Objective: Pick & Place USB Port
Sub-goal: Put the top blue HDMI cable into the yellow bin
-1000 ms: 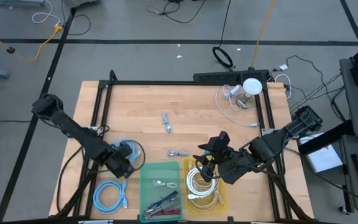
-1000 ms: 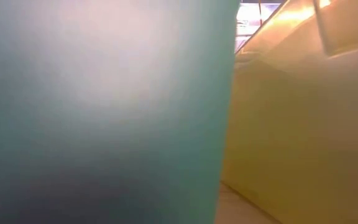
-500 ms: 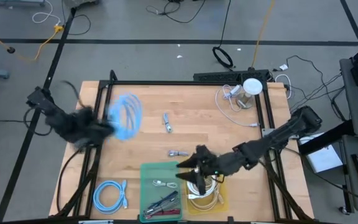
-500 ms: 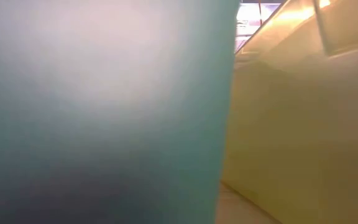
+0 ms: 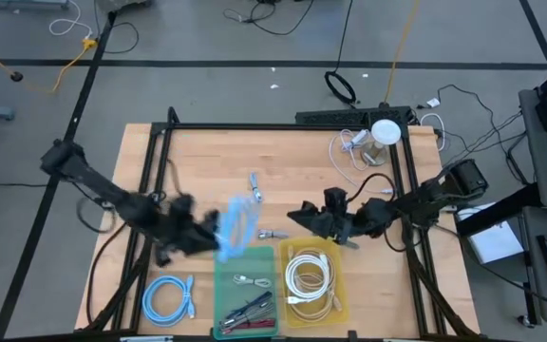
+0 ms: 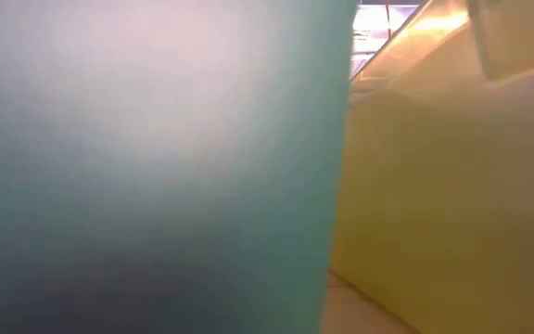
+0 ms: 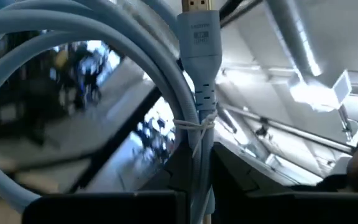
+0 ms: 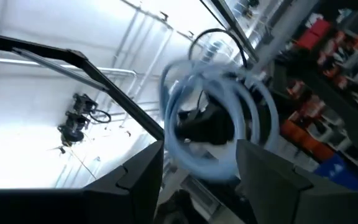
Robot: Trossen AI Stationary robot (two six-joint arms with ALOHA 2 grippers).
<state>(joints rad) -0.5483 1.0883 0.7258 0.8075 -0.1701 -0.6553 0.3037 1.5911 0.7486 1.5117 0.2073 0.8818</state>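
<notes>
high view: two blue cable coils (image 5: 237,226) (image 5: 167,300), two bins (image 5: 245,258) (image 5: 342,285).

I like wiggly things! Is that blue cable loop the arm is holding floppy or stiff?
Probably springy, not limp: the blue cable keeps its round loops while the left pincer carries it. A tie around the coil likely stops it unravelling. It looks light, since a grip at one edge lifts the whole bundle.

The wooden table (image 5: 283,157) carries a green bin (image 5: 245,290); a yellow bin (image 5: 335,285) stands just right of it, a coiled blue cable (image 5: 167,299) lies left.
</notes>
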